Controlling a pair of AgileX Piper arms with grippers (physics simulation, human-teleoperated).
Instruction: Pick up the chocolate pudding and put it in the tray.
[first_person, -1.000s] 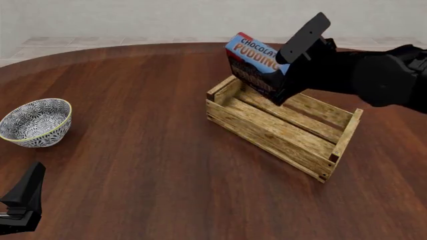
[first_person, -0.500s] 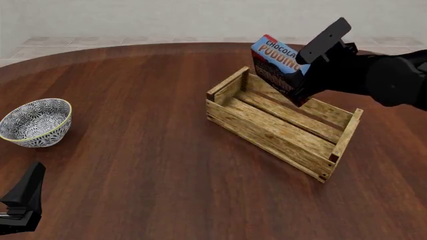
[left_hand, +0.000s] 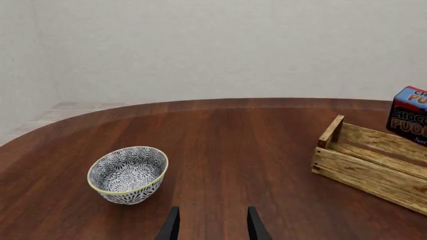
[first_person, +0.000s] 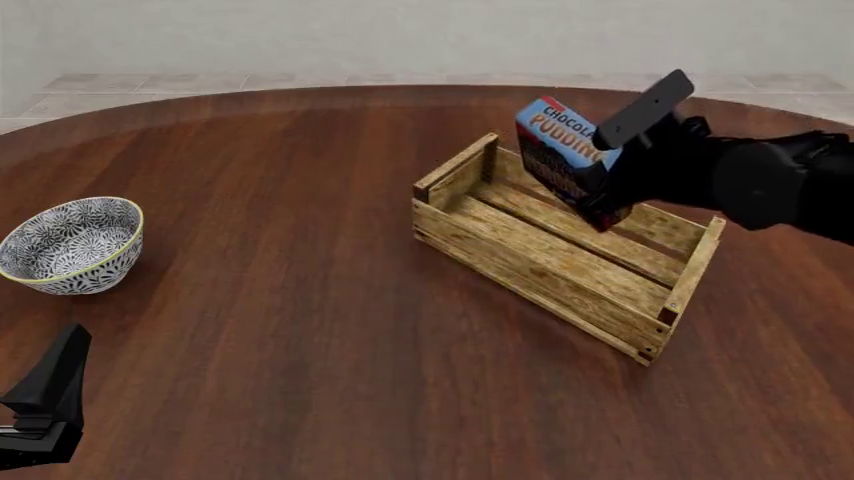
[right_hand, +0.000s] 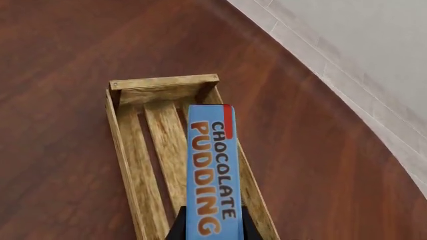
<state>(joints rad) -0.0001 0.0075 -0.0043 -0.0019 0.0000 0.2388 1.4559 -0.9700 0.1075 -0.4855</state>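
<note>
Now the pudding (first_person: 563, 150) hangs tilted over the tray's (first_person: 534, 268) far side, toward two o'clock from table centre, pinched between the closed jaws of the right gripper (first_person: 617, 160). Only the right wrist view reads its whole blue top, "CHOCOLATE PUDDING" (right_hand: 213, 170), above the rough slats (right_hand: 167, 145). Towards eight o'clock, the left gripper (left_hand: 212, 227) holds nothing, fingers parted, near a patterned round bowl (left_hand: 128, 174) on the glossy wooden table (first_person: 267, 300).
</note>
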